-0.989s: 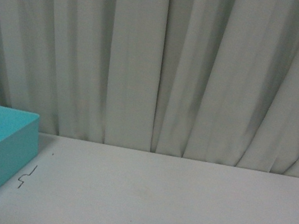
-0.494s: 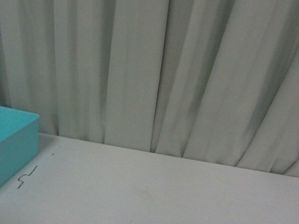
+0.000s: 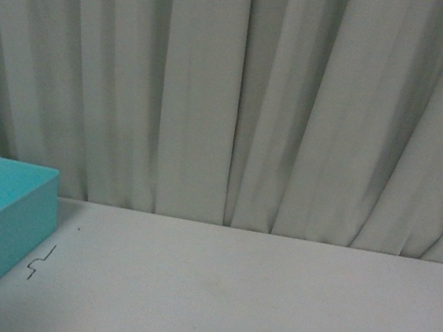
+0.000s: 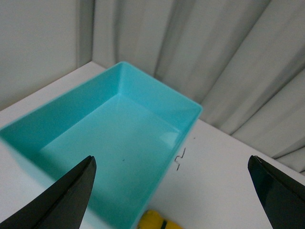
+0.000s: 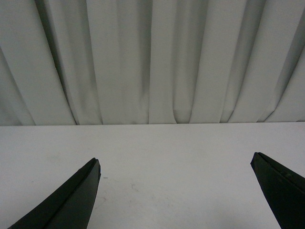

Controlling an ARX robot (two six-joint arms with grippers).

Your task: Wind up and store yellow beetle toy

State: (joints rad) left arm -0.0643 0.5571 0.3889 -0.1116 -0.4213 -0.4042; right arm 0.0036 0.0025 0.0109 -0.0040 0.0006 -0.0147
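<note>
Likely light, hard, slippery, going by the toy (image 4: 157,221) sliver beside the bin (image 4: 189,108); best pinched across the flanks. Wide open, empty: left gripper (image 4: 171,161), right gripper (image 5: 175,159).

Lab-type test setup, plain white table (image 3: 226,293), grey curtain (image 3: 241,93) backdrop

Matte black, pointed fingers (image 4: 66,200)

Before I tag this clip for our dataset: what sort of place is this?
Probably a staged robot test bench rather than a home: a plain white table, a pale curtain backdrop, and a single turquoise bin with a yellow toy just outside it.
</note>
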